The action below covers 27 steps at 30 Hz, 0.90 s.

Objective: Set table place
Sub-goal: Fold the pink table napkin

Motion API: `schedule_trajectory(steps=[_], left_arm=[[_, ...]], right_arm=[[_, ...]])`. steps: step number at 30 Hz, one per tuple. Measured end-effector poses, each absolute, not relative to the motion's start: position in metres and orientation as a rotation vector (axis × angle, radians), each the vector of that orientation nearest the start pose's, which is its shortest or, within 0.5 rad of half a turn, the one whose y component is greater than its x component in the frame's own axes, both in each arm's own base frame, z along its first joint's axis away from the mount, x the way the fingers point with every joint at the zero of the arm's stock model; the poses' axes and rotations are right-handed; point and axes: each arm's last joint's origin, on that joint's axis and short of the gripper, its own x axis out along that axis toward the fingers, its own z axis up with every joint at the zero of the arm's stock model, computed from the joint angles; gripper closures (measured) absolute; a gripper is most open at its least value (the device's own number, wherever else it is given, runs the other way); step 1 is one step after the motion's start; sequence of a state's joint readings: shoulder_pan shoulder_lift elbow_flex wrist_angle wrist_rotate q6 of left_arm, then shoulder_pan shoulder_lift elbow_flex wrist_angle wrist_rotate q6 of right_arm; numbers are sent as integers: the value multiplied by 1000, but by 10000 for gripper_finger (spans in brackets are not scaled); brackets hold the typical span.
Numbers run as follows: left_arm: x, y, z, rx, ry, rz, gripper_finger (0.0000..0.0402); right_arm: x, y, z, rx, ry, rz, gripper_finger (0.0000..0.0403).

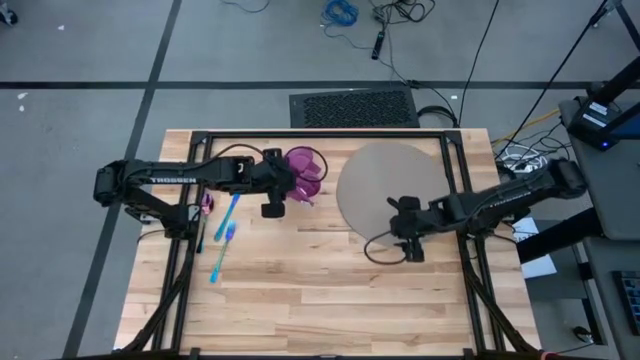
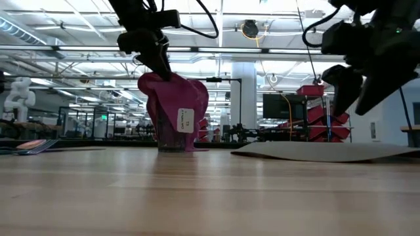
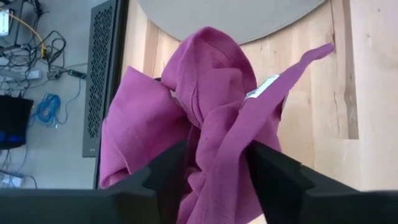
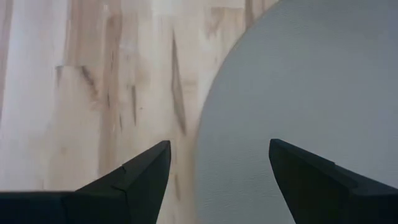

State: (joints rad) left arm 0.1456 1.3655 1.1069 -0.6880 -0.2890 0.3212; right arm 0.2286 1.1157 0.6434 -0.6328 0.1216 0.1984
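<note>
Beside the mat (image 1: 385,180), left jaws straddle the napkin (image 3: 205,124) (grip unclear); right jaws apart.

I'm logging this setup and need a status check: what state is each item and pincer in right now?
Purple napkin: bunched up in a glass standing on the table, cloth between the left pincer's fingers.
Round mat: flat on the table, bare.
Blue cutlery: lying flat on the wood.
Left pincer: around the napkin's folds; grip unclear.
Right pincer: open, empty, over the mat's edge.
</note>
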Motion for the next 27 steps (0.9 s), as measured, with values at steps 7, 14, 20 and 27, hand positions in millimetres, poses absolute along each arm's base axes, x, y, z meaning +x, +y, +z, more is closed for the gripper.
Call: schedule_trajectory(steps=[7, 14, 20, 27], left_arm=[[271, 44, 280, 371, 1006, 246, 215], [271, 44, 281, 366, 1004, 265, 214], [271, 44, 281, 358, 1003, 271, 214], [271, 43, 285, 390, 999, 323, 214]], right_arm=[[191, 57, 178, -40, 1207, 1, 142], [195, 68, 153, -116, 1342, -20, 142], [190, 76, 138, -227, 1417, -130, 155], [186, 88, 127, -343, 1440, -193, 182]])
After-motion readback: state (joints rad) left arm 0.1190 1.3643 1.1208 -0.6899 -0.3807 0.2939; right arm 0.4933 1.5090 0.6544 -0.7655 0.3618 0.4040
